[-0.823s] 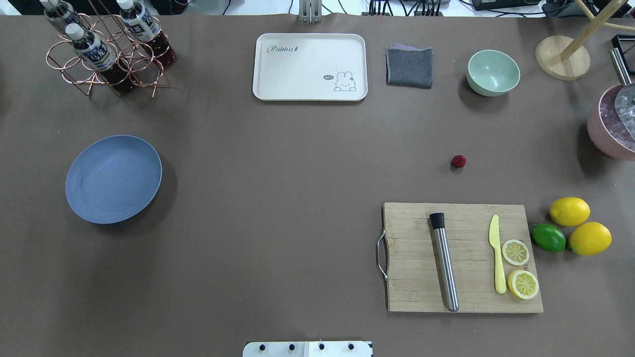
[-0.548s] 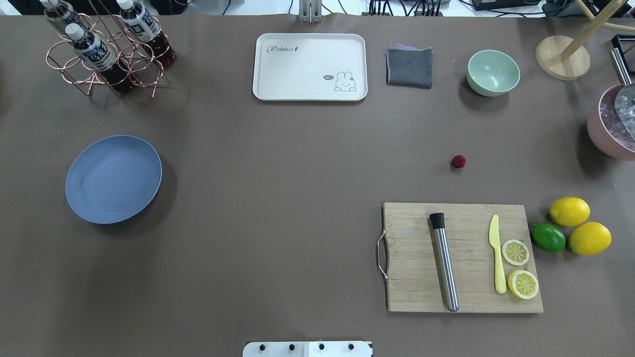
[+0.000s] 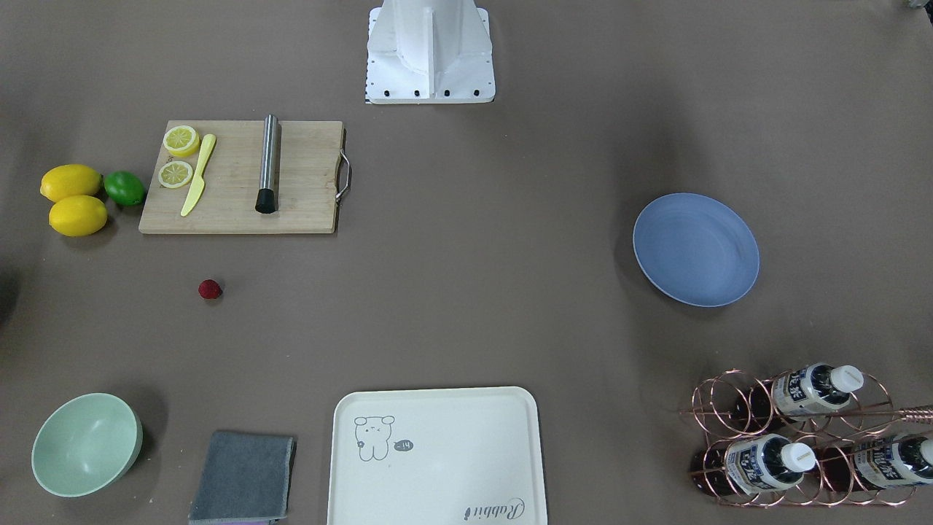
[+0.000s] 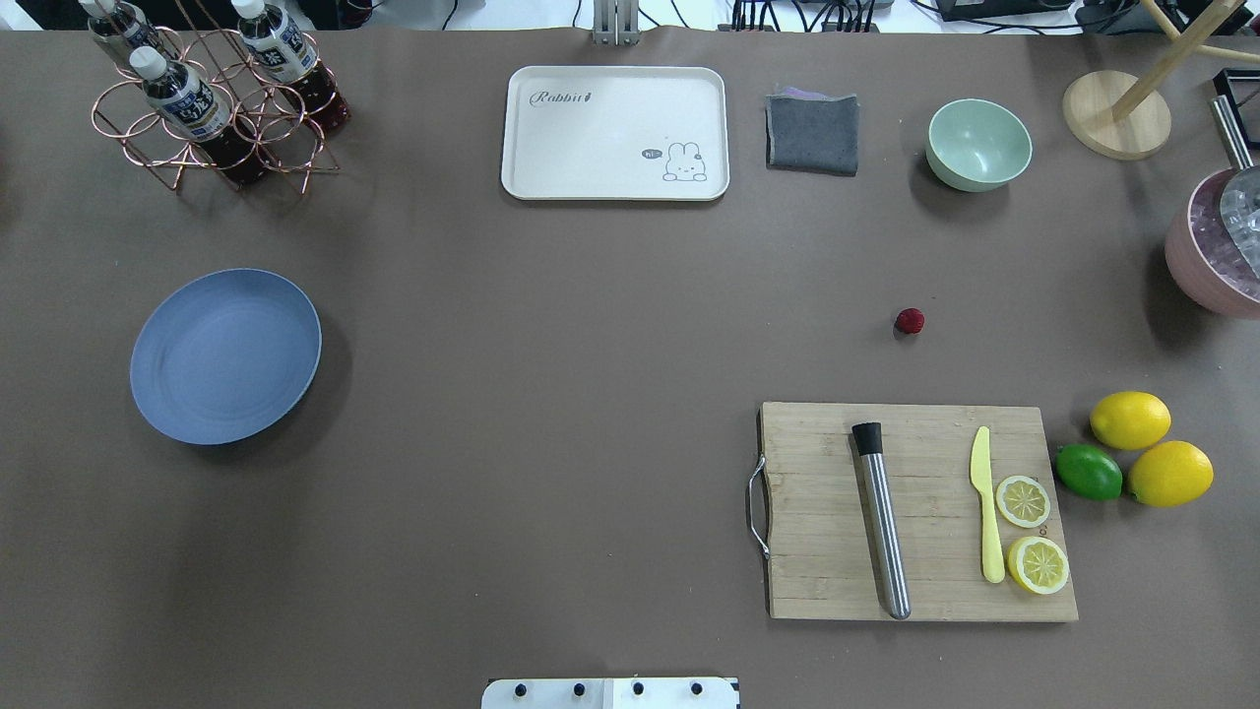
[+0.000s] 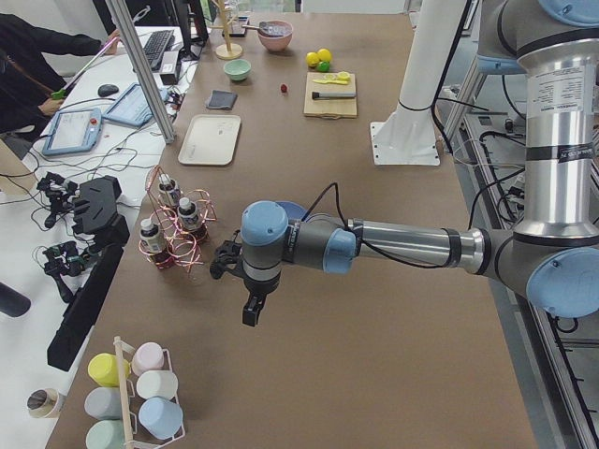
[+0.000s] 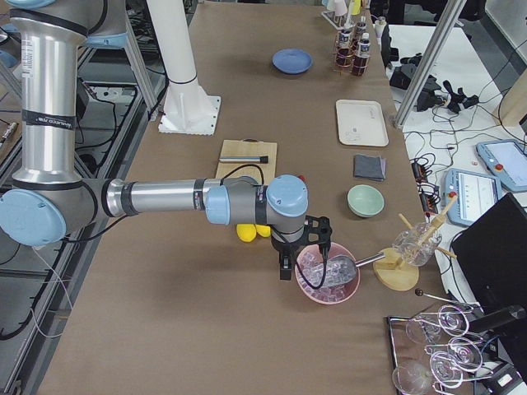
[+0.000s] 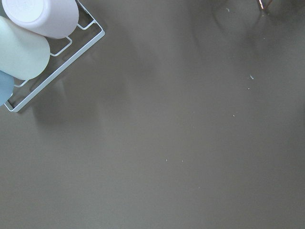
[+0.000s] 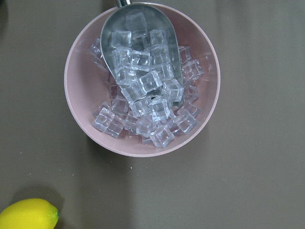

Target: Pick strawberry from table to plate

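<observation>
- The strawberry (image 4: 910, 320) lies on the bare counter (image 4: 591, 394), well away from the right pincer (image 6: 300, 251), which hangs over the ice bowl (image 8: 70, 95).
- I cannot tell how wide either pincer stands, but neither holds anything.
- Best to come down straight and pinch lightly; the plate (image 4: 226, 354) sits nearer the left pincer (image 5: 251, 313).

Overhead and front views face oppositely, sharing the plate (image 4: 225, 355).

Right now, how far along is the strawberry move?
Nothing done: the strawberry lies on the table, and the plate is empty. Nothing in hand: the left pincer hangs over bare table, the right pincer over a bowl of ice, both far from the strawberry. Reaching, grasping, carrying and placing remain.
</observation>
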Controlling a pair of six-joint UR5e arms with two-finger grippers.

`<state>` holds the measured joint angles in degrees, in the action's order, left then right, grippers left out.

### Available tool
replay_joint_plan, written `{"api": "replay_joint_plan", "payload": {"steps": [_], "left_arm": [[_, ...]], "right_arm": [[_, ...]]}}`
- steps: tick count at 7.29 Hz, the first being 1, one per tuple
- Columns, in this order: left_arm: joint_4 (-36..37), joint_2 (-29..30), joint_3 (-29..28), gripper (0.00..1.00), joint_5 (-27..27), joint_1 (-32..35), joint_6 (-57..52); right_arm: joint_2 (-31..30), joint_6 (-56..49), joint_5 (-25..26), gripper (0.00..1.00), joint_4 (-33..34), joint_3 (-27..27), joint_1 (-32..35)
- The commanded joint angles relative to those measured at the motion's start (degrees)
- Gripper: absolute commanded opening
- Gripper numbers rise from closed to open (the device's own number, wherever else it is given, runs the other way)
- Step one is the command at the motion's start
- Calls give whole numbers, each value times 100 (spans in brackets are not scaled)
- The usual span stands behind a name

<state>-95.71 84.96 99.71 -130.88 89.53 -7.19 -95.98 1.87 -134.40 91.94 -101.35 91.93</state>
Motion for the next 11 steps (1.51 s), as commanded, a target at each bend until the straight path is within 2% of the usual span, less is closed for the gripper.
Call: {"api": "replay_joint_plan", "payload": {"steps": [1,4,11], "left_arm": [[0,3,-21,98,-7,3,7],[9,-5,-47,98,-34,73,33],[-70,56,-91,98,1,74,42]], "right_arm": [[0,-2,19,100,-1,-42,0],[227,59,19,100,8,-35,-52],[246,59,55,100,-1,28,-132]]}}
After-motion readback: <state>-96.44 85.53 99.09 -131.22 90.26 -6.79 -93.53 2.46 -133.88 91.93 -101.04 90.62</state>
